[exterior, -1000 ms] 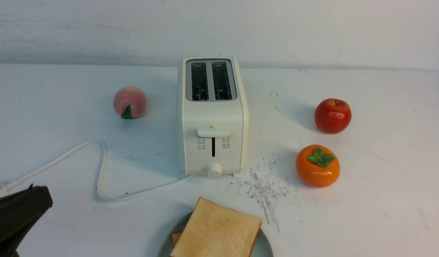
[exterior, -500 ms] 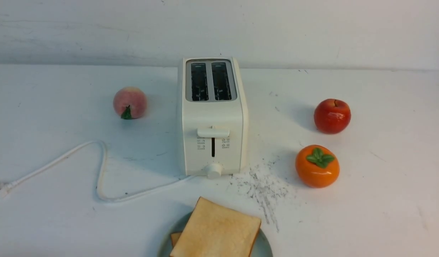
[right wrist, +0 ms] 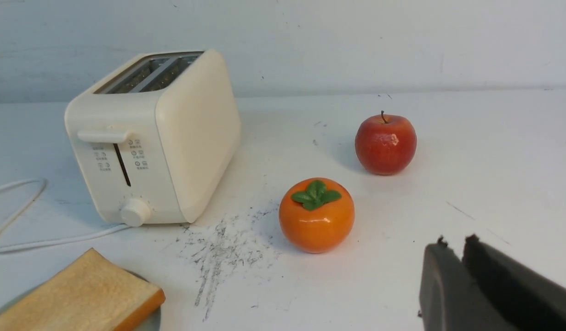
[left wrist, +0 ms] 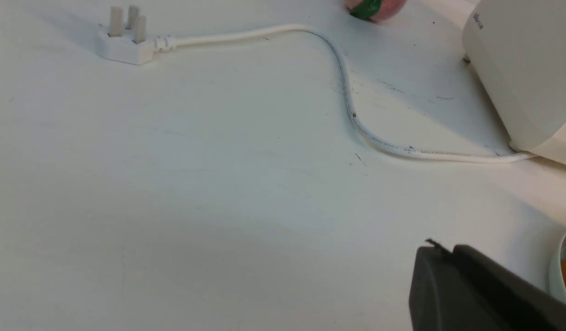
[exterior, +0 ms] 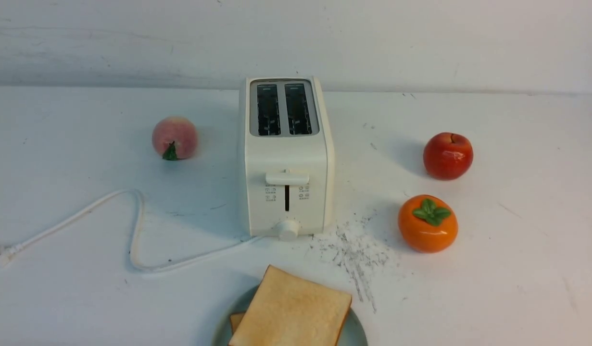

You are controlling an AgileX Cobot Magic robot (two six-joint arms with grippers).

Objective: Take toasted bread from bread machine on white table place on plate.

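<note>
— Looking for the toasted bread (exterior: 291,312): where is it sitting?
— It is lying on the plate (exterior: 357,332) at the near edge of the bench (exterior: 517,269), one slice overlapping another, just in front of the bread machine (exterior: 286,158).
— And what are the arms doing?
— The left fingers (left wrist: 430,280) are nearly shut but opening slightly, gripping nothing. The right fingers (right wrist: 441,280) are showing only a thin slit and are also carrying nothing.
</note>
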